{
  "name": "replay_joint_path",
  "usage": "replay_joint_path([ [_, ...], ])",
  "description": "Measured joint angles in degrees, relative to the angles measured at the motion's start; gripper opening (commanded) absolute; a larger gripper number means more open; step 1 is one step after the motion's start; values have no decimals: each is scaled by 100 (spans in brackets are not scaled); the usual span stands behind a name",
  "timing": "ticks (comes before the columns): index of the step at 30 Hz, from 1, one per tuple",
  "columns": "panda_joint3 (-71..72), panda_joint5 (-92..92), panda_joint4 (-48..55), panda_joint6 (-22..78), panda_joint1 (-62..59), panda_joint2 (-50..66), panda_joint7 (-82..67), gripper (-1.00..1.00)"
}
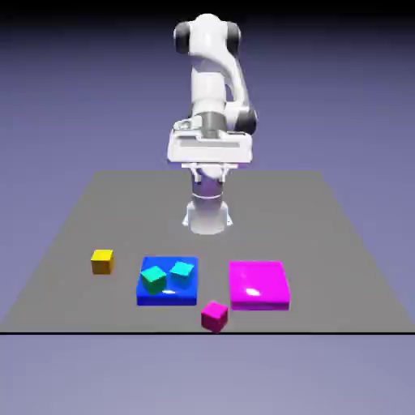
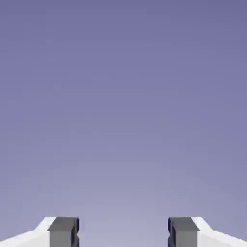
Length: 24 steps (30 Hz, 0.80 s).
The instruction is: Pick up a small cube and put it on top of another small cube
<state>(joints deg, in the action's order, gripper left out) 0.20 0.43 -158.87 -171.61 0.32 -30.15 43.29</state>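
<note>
- At the near edge of the desk (image 1: 284, 203), the magenta-pink cube (image 1: 215, 317) is sitting by itself, its faces turned at an angle to that edge
- Just beyond it, the flat magenta slab (image 1: 261, 280) is lying toward the exterior view's right, and the blue slab (image 1: 168, 301) toward the left
- The blue slab is carrying the green cube (image 1: 153, 280) and, on its other side, the cyan cube (image 1: 181, 272), the one meant to bear the pink cube; whether those two are touching, I cannot tell
- The yellow cube (image 1: 102, 262) is resting well apart on the exterior view's left
- Farther back, the gripper (image 1: 209, 176) is hanging high near the robot's base (image 1: 207, 219), its fingers standing wide apart with nothing between them
- The coming move is turning on this line: the pink cube is lying well out in front of the gripper and below it, nearly straight toward the camera, so reaching forward and down is mattering more than going sideways
- The exterior view is showing all the cubes, while the hand view is showing only spread fingertips (image 2: 64, 234) and plain backdrop, so it is giving no help yet with aiming
</note>
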Motion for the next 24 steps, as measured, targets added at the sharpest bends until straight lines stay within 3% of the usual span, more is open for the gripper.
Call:
replay_joint_path([
  [24,407,862,4250,4774,-723,4984,1662,0],
])
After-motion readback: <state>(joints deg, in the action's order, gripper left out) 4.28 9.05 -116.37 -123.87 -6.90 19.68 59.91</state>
